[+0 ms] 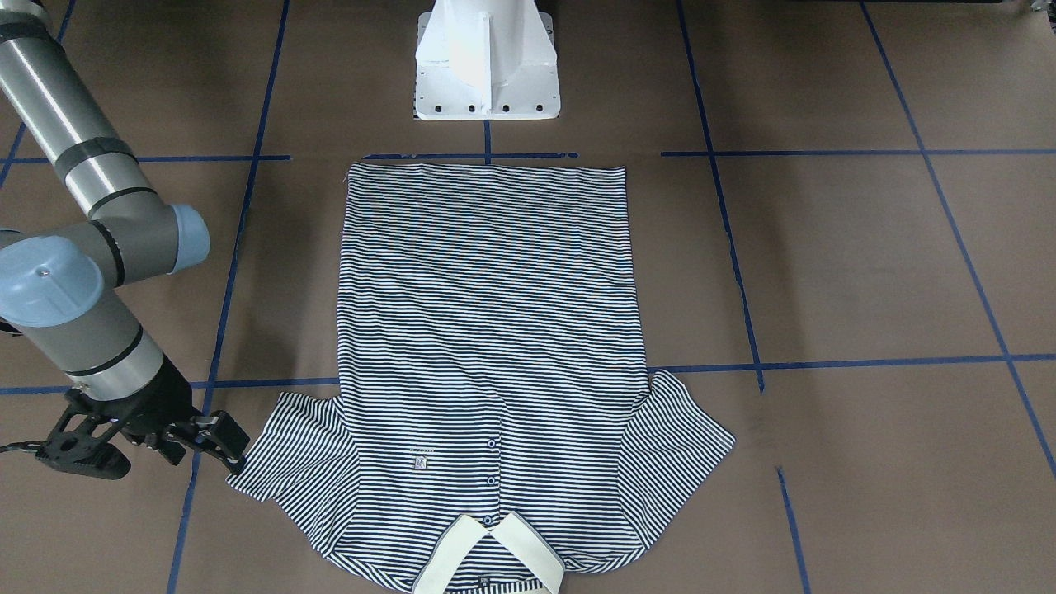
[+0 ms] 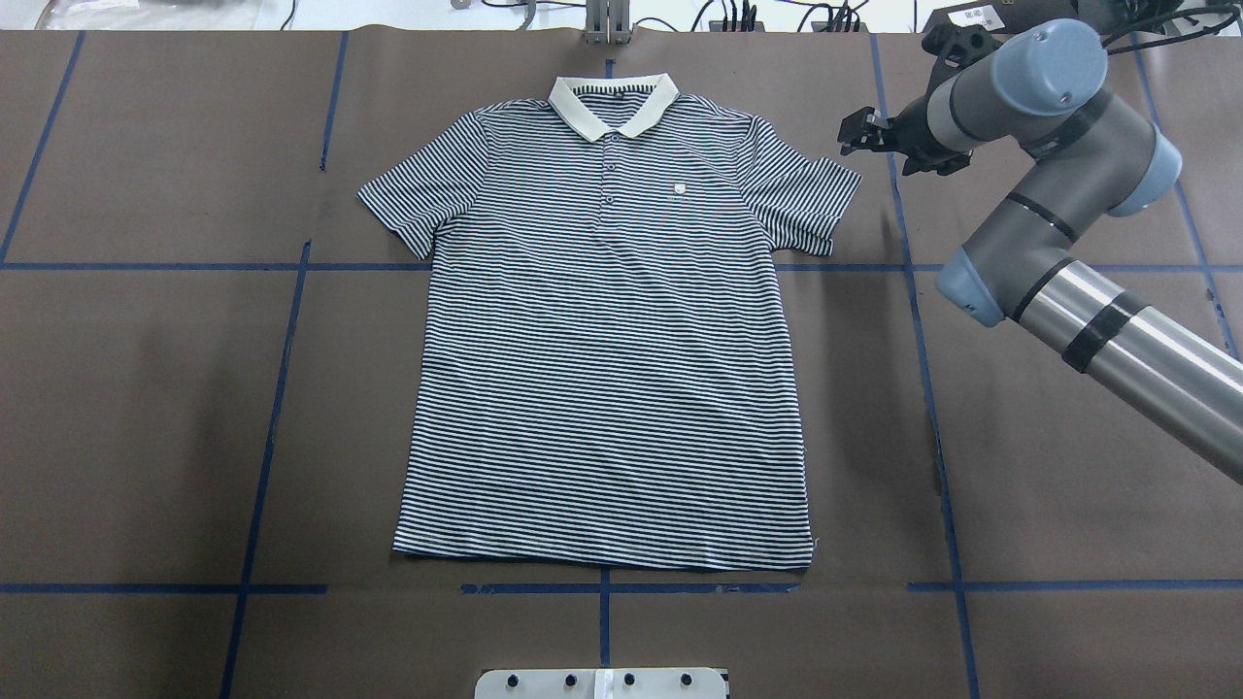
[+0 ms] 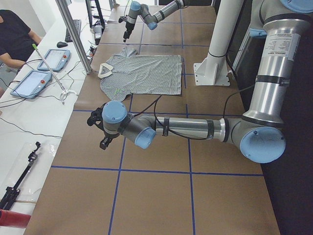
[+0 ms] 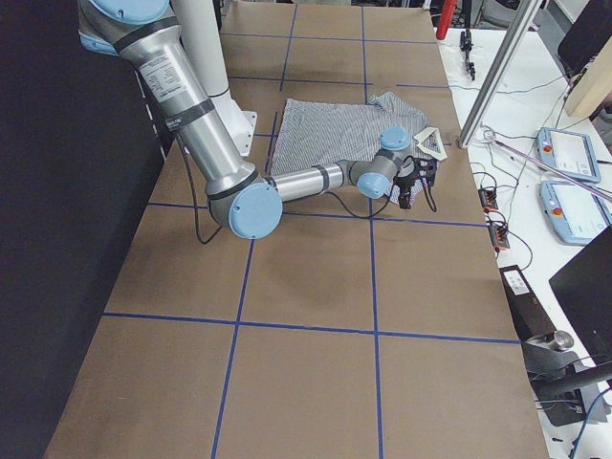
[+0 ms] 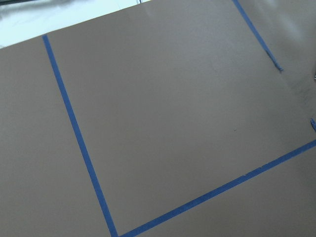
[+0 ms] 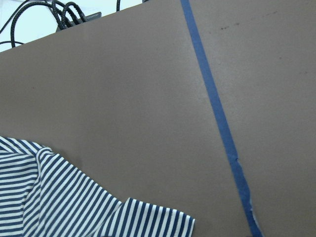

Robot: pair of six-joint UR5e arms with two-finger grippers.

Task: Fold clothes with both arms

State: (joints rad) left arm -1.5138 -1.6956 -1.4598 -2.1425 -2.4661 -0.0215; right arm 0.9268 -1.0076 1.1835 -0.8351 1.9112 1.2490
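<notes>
The striped polo shirt (image 1: 491, 346) lies flat and face up on the brown table, sleeves spread, cream collar (image 2: 612, 102) at the far edge from the robot's base. My right gripper (image 1: 165, 454) hangs open just outside the tip of one sleeve (image 2: 806, 199), with nothing between its fingers; it also shows in the overhead view (image 2: 893, 136). The right wrist view holds that sleeve's end (image 6: 74, 207) and bare table. My left gripper (image 3: 100, 132) shows only in the exterior left view, far from the shirt (image 3: 142, 73) over bare table, and it is open.
The white pedestal base (image 1: 487, 62) stands behind the shirt's hem. Blue tape lines (image 2: 282, 388) grid the brown table. Beyond the table edge by the collar lie cables (image 2: 738, 15), two tablets (image 3: 32, 83) and a seated person (image 3: 14, 34).
</notes>
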